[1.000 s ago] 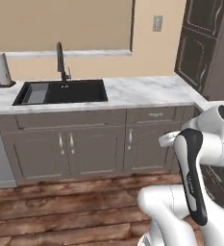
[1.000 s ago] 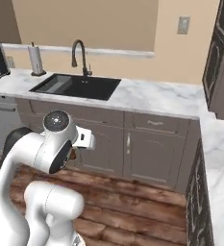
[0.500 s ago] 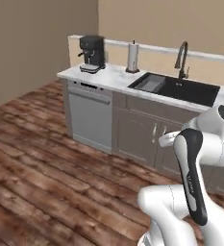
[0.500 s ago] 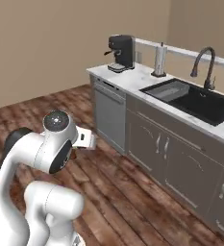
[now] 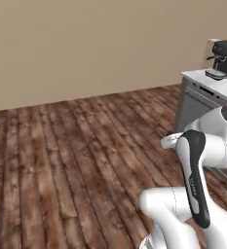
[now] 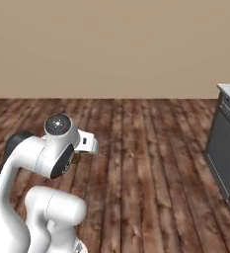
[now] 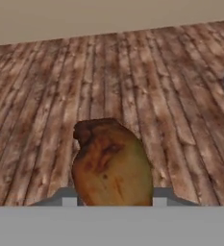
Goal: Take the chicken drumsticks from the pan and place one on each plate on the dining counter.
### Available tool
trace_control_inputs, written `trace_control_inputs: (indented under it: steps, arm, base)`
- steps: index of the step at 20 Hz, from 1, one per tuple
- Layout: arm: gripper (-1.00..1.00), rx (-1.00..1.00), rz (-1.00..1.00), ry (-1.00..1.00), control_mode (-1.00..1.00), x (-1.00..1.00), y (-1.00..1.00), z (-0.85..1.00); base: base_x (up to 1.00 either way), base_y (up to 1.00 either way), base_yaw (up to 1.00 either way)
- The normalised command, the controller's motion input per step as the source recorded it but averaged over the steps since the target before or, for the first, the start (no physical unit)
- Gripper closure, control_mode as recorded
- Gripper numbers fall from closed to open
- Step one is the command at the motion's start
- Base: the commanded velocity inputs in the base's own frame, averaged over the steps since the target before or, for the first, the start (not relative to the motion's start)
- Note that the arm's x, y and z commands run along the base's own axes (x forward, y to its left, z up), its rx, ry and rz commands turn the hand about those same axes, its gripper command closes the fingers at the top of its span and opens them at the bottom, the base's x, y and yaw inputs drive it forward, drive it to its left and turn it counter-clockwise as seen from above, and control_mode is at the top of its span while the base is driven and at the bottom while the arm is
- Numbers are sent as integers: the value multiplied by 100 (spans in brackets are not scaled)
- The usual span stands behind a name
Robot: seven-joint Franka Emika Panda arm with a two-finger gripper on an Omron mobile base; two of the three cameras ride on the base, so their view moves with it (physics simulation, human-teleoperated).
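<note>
base has swung off the sink run, coffee machine [image 5: 225, 58] now rightmost; gripper [image 7: 114, 201] clamped on a chicken drumstick [image 7: 112, 166], plates still unseen.

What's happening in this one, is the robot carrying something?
Yes. The gripper is shut on a chicken drumstick, holding it above the wooden floor. The arm is tucked in close over the base, facing open floor and a bare wall, with a coffee machine on a counter off to the right. Neither pan nor plates are around, so this looks like mid-transit.
</note>
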Motion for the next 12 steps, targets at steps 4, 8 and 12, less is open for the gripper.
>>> trace_control_inputs:
  steps: [4,8,12]
  arm:
    - [100,0,0,0,100,0,0,0]
    - [100,0,0,0,100,0,0,0]
    - [100,0,0,0,100,0,0,0]
  base:
    - [44,0,92]
    - [100,0,13]
    - [100,0,0]
